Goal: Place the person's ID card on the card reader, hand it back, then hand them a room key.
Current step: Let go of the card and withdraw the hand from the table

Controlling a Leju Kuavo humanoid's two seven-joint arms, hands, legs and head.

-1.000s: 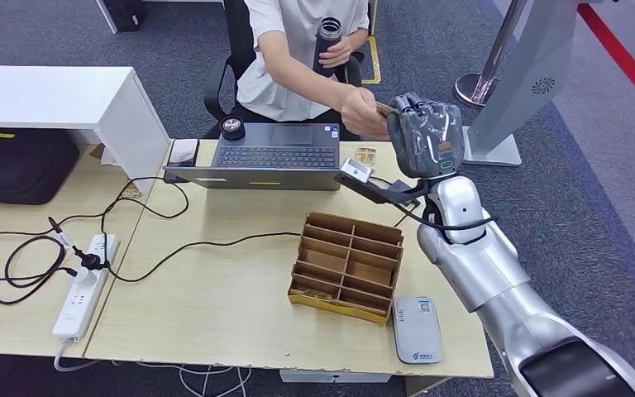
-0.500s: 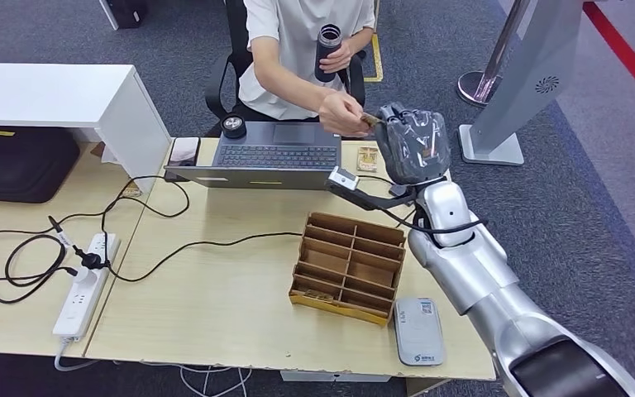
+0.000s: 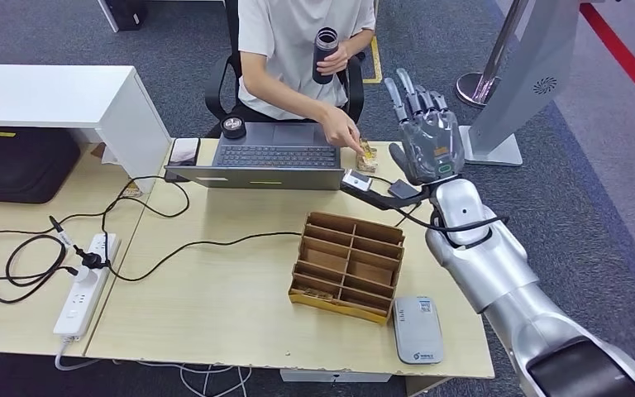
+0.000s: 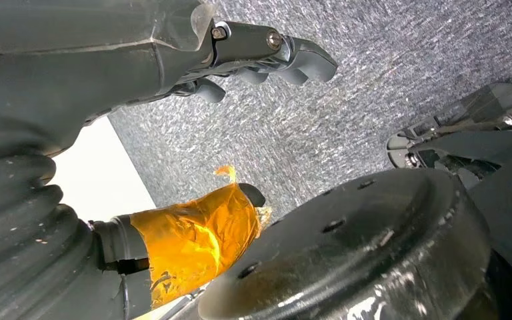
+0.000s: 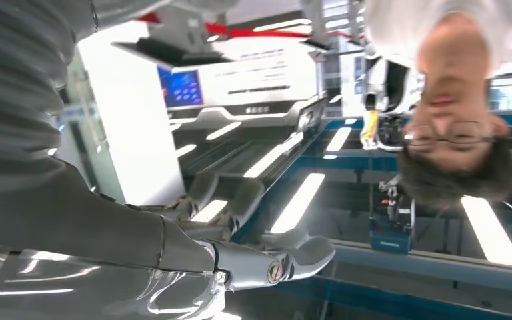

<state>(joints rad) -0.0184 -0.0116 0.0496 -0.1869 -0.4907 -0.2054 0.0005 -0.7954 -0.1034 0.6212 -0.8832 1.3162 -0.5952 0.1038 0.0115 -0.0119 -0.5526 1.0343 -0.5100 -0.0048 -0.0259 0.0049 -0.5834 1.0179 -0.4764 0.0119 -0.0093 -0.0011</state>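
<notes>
On a wooden tabletop (image 3: pixel 215 298) the person's hand (image 3: pixel 341 131) sets the card (image 3: pixel 367 154) beside the laptop (image 3: pixel 274 155); the robot's raised right hand (image 3: pixel 427 136), fingers spread and empty, should next draw back to the right, away from the table.

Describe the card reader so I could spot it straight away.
Start at the wooden table and find the brown compartment organizer near its right end. Beside the organizer's near right corner, at the table's front edge, lies the card reader: flat, grey and rounded, unlike the dark laptop.
</notes>
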